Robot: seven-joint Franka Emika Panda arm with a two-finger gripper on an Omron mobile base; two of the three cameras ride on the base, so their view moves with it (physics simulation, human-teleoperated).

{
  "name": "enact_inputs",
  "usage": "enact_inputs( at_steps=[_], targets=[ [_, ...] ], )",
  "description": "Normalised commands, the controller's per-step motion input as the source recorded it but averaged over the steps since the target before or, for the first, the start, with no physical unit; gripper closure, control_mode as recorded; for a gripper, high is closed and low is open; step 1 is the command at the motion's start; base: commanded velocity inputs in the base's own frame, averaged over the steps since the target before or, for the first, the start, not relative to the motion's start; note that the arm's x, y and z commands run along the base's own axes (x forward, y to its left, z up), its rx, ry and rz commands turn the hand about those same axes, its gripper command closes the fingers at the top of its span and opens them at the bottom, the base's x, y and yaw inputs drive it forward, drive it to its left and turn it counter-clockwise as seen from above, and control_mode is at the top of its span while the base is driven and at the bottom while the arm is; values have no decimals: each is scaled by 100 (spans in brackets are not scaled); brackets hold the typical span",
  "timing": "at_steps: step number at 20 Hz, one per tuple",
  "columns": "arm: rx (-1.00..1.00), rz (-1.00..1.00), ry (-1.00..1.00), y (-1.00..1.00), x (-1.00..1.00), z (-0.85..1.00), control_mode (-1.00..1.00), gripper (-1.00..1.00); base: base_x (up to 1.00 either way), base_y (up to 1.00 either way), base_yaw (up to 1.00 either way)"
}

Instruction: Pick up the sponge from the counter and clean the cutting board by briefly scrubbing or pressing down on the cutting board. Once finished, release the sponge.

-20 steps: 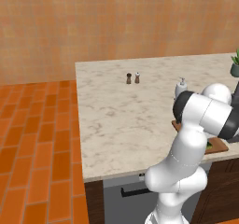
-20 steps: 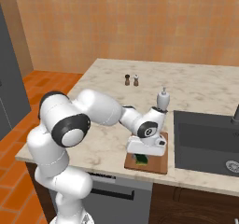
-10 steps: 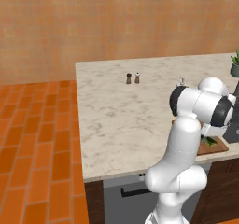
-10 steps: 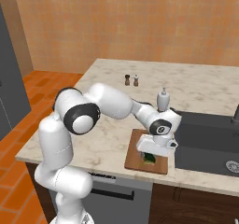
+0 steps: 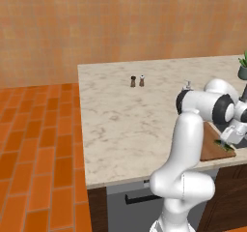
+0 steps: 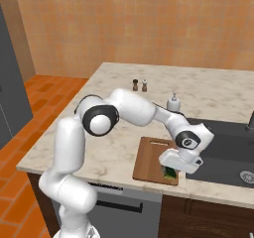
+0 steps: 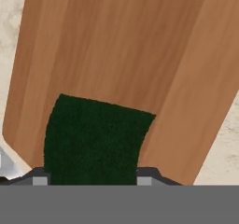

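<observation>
We find no brand, label or readable writing on anything here.

The arm reaches forward and to its right from the base, elbow raised, then bends down so the wrist hangs over the near corner of the cutting board, on the side by the sink. The hand points steeply down at the board. The pincer sits low over the wood with the sponge under it; in the hand view the dark green sponge runs up from between the two finger tips and lies across the reddish-brown cutting board. We take the pincer to be clamped on the sponge, though the fingers are mostly hidden at the bottom edge of that view, so the grip itself is only partly seen. Whether the sponge presses on the board or hangs just above it we cannot tell.

In the left base view the sponge shows as a small green patch on the near end of the cutting board, just under the white hand.

The board lies flat on the tabletop, near its front edge and just beside the sink. A white soap dispenser stands behind the board. Two small shakers stand side by side farther back, well apart from the board. A potted plant sits at the far right of the tabletop in the left base view.
</observation>
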Motion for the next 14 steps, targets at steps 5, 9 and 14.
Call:
enact_inputs(
  at_steps=[5, 9, 14],
  targets=[
    [0, 0, -4, 2, 20, -37, -100, 100, 0, 0, 0],
    [-3, 0, -10, 28, 65, -26, -100, 100, 0, 0, 0],
    [-15, 0, -19, 65, 65, -57, -100, 100, 0, 0, 0]
  ],
)
